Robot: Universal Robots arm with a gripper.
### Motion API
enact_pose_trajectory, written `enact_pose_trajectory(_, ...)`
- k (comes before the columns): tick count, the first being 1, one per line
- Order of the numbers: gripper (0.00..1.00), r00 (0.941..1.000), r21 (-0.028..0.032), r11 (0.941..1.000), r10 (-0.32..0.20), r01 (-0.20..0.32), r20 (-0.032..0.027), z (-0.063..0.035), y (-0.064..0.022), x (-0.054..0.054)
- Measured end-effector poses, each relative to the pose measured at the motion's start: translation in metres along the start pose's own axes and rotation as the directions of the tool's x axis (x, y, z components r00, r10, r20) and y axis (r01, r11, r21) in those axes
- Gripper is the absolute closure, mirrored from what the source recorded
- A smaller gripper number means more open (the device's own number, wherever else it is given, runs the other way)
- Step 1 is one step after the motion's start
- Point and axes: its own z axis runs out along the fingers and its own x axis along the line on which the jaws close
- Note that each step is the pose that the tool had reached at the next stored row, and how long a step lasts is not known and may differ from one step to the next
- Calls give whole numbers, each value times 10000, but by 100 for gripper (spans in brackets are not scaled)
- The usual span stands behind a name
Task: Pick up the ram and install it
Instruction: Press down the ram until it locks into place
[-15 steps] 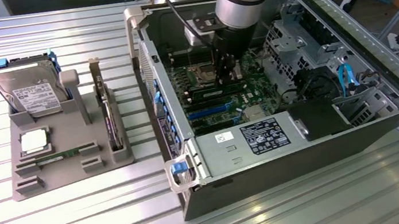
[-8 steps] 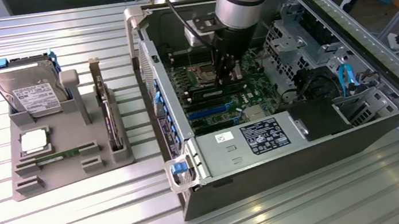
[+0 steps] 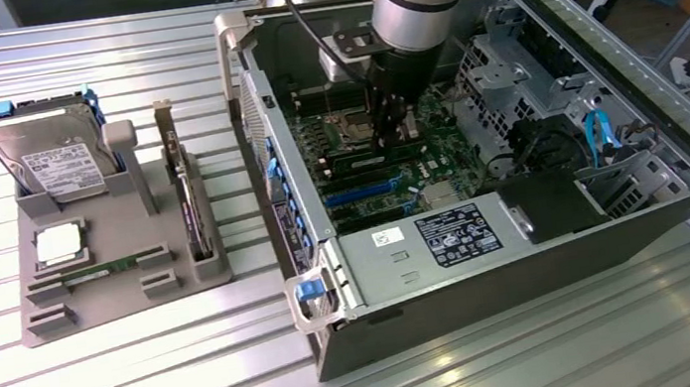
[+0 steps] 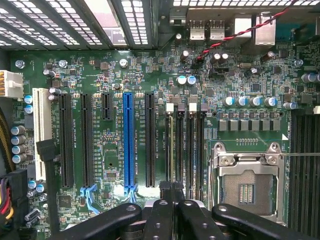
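Here the arm reaches down into the open PC case [image 3: 472, 137], w/ the claw [image 3: 386, 128] low over the motherboard [image 3: 371, 185] near the memory slots. In the wrist view the claw [image 4: 172, 192] has its fingers [image 4: 161, 212] pressed together, tips sitting right at the end of the row of narrow DIMM slots [image 4: 185, 142]; a thin edge seems pinched between them over one slot, but I can't tell for sure if that's the ram. Beside those slots is the open CPU socket [image 4: 248, 187] w/ its metal frame, and on the other side a blue PCIe slot [image 4: 128, 140] among black ones. One ram stick [image 3: 102, 272] stands on its long edge in the grey holder tray [image 3: 104, 285] on the slatted surface [image 3: 207, 362], at the exterior view's left, well apart from the case: a long, thin green strip, small dark chips barely visible. Same tray carries a hard drive [image 3: 53, 157] standing upright, a square silver processor [image 3: 59, 244] and a dark expansion card [image 3: 191, 209] on edge.
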Motion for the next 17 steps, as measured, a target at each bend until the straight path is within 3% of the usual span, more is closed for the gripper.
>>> enact_pose_trajectory(17, 90, 10000, 0, 10000, 0, 0, 2, 53, 0, 1)
